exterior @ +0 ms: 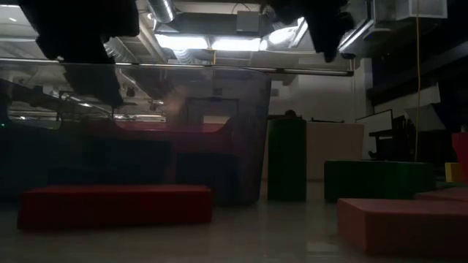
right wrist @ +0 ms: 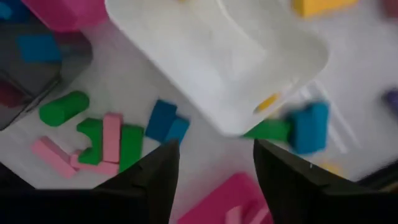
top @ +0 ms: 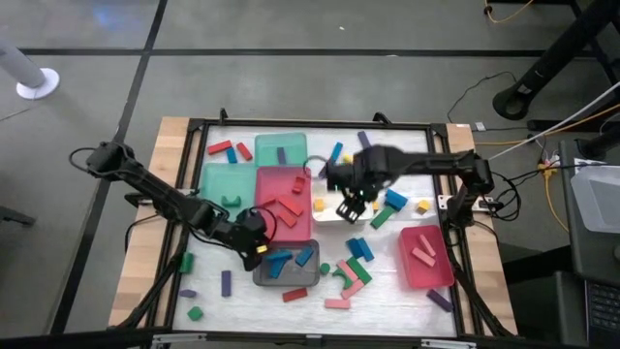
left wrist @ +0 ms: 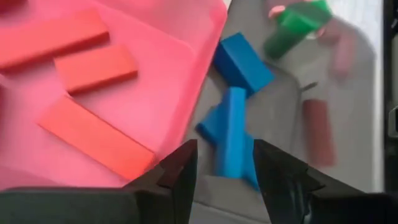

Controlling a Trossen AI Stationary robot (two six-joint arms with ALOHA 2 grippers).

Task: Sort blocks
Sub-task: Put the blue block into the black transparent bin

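Cables trail across the concrete floor around the table [top: 145, 262] as your left gripper [left wrist: 222, 171] hovers, fingers spread, above blue blocks [left wrist: 231, 134] in the grey tray [top: 287, 276] beside the red tray [left wrist: 180, 37]. Your right gripper [right wrist: 214, 165], also spread and empty, hangs over the white tray [right wrist: 249, 68]. Centre the fingers before descending.

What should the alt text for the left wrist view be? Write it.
The left gripper is open over a blue block lying in a grey tray, beside a red tray holding three red blocks.
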